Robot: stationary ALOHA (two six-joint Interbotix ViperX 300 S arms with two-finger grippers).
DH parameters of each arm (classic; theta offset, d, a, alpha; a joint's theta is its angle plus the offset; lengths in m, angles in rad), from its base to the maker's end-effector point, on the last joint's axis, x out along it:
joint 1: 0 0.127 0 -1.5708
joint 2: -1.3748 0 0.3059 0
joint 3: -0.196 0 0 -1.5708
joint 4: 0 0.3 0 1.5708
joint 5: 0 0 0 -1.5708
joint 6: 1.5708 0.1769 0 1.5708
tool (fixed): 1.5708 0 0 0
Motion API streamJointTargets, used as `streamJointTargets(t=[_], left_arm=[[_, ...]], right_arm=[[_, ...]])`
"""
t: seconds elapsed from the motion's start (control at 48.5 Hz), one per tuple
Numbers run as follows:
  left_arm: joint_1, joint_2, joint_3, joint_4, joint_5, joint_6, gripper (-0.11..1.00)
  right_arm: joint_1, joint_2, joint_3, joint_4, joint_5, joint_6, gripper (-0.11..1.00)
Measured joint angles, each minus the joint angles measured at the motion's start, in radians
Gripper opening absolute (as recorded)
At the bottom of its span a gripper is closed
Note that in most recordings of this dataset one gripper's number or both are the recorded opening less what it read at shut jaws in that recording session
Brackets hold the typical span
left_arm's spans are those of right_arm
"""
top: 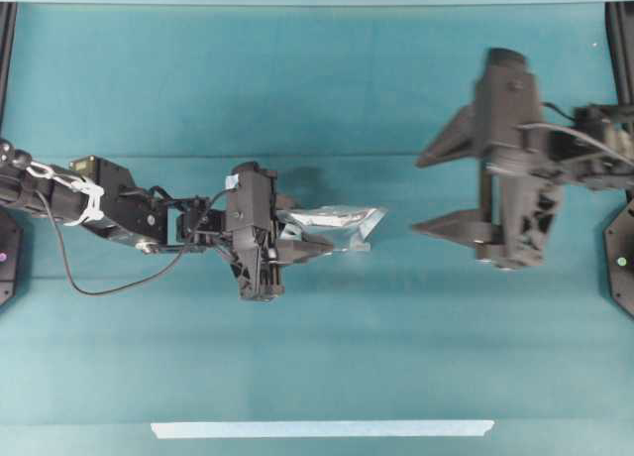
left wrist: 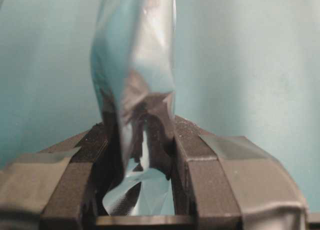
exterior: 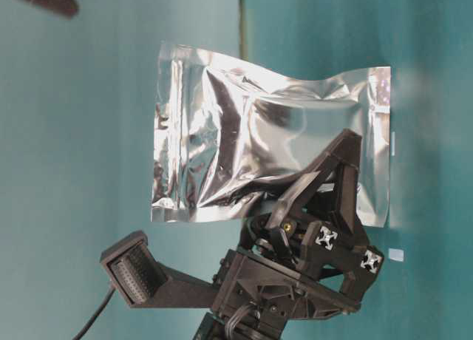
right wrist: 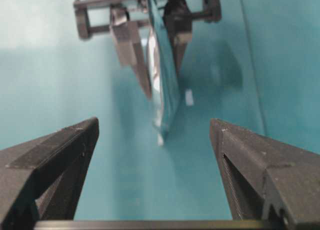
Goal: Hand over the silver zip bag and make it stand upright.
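The silver zip bag (top: pixel 342 218) stands upright on the middle of the table, held edge-on. My left gripper (top: pixel 309 230) is shut on its left end. In the left wrist view the foil (left wrist: pixel 135 65) rises from between the two fingers of the gripper (left wrist: pixel 141 130). From table level the bag (exterior: pixel 236 133) shows its crinkled broad face, with the gripper (exterior: pixel 325 185) clamped on its lower right part. My right gripper (top: pixel 428 190) stands wide open a short way right of the bag, not touching it. Its wrist view looks between the spread fingers (right wrist: pixel 154 127) at the bag's thin edge (right wrist: pixel 162 85).
A pale tape strip (top: pixel 322 428) lies along the table's front edge. A small white scrap (right wrist: pixel 189 97) lies on the teal table beside the bag. The left arm (top: pixel 109 203) reaches in from the left edge.
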Motion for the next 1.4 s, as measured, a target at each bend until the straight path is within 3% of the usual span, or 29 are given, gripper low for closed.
streamJointTargets(t=[0.412, 1.401], left_arm=[[-0.002, 0.0, 0.002, 0.0, 0.0, 0.0, 0.28], [0.0, 0.0, 0.0, 0.0, 0.002, 0.0, 0.28]], right_arm=[[0.002, -0.149, 0.107, 0.0, -0.005, 0.002, 0.9], [-0.011, -0.149, 0.124, 0.0, -0.08, 0.003, 0.9]])
